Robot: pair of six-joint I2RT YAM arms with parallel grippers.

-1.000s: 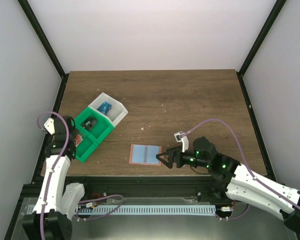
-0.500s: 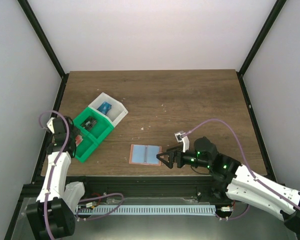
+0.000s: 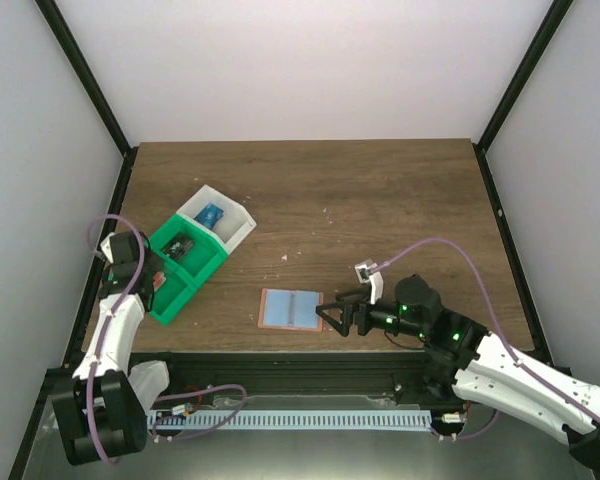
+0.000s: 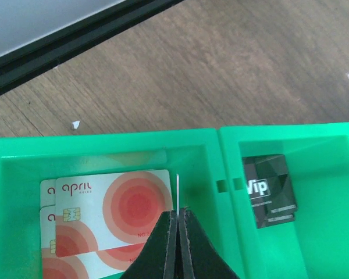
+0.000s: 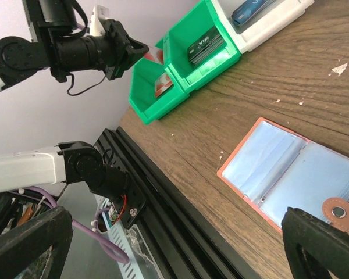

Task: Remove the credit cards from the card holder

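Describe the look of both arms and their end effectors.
Both have white shells and black joints. A purple cable loops along the left arm and arcs over the right arm, whose black wrist shows small green lights. The left end effector has black tapering fingers; the right end effector is black too, with a small white box behind it.

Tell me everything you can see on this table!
holder: one, light blue with orange edging, lying open near the table's front edge
red cards: at least two, red and white, green tray's end compartment
dark card: at least one, black, green tray's other compartment
blue card: one, blue, in the white tray
green tray: one, green, table's left side
white tray: one, white, against the green tray's far end
table: one, brown wood
left gripper: one, black, shut, over the red cards
right gripper: one, black, open, beside the holder's right edge
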